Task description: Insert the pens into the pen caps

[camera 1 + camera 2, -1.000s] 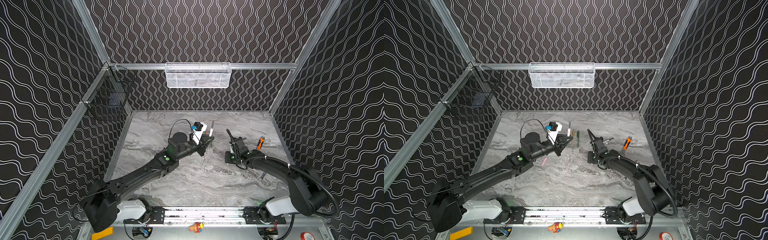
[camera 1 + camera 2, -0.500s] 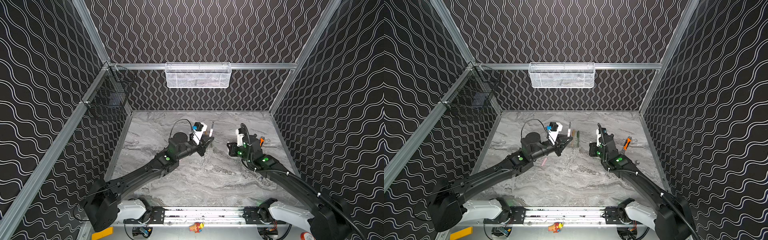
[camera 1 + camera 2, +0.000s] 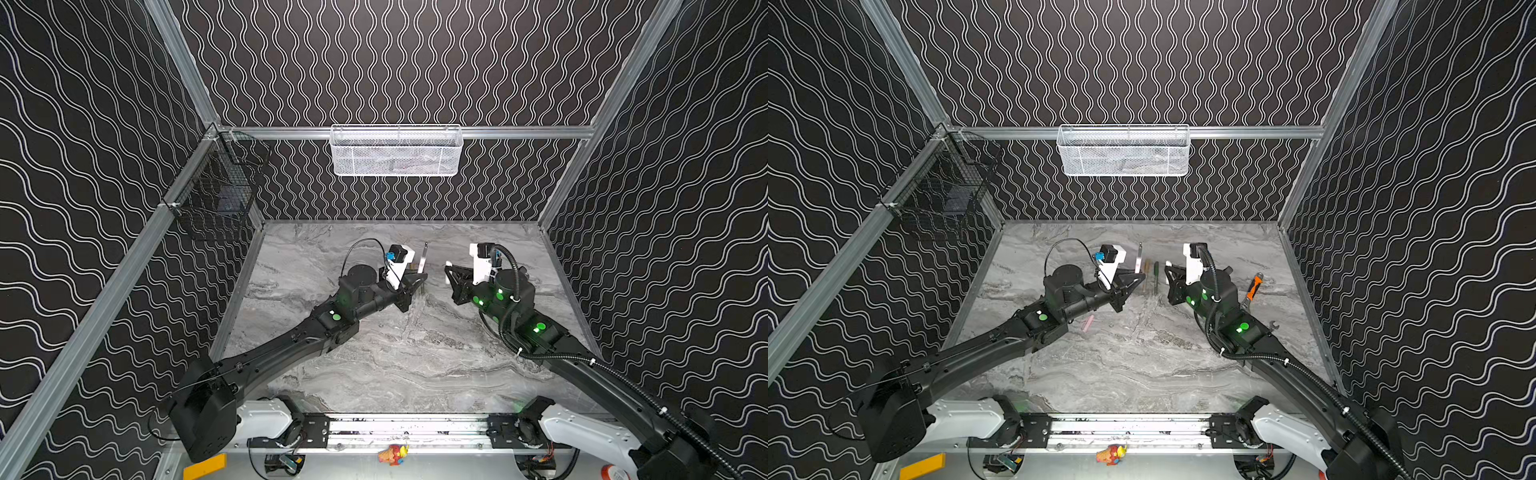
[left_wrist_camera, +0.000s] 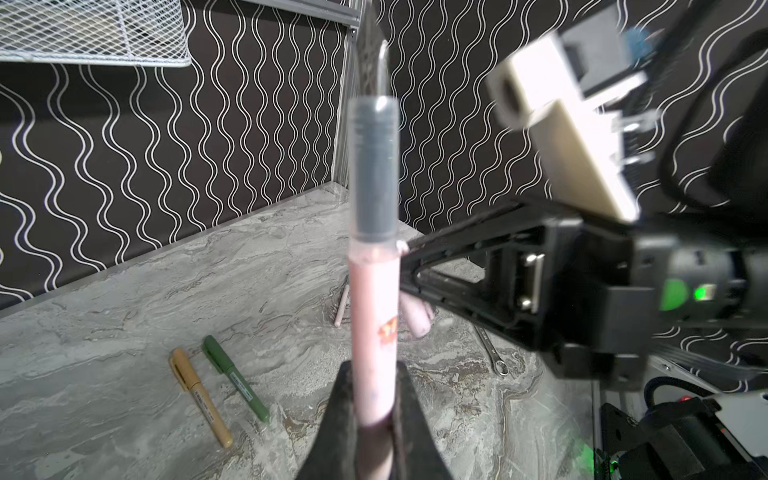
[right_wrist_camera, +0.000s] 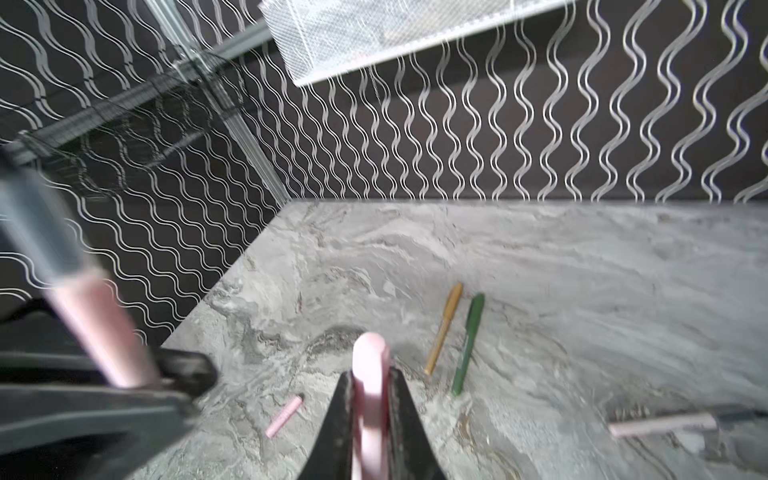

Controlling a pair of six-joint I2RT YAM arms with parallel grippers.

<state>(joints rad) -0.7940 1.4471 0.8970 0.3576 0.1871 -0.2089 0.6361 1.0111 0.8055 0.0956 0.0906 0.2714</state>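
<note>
In a top view the left gripper (image 3: 419, 280) clamps an upright pink pen (image 3: 423, 259), the right gripper (image 3: 447, 269) at its 3 o'clock. In a top view a loose pink cap (image 3: 1087, 323) shows (7 o'clock from the left gripper). Right wrist view: the right gripper pinches a second pink cap (image 5: 371, 361).

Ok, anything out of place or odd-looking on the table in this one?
Nothing spilled or damaged. Two strays: a grey spanner and an orange-handled tool lie on the table near the right arm, neither pen nor cap. One pink cap lies alone by the left arm, apart from the capped gold pen and green pen.
</note>
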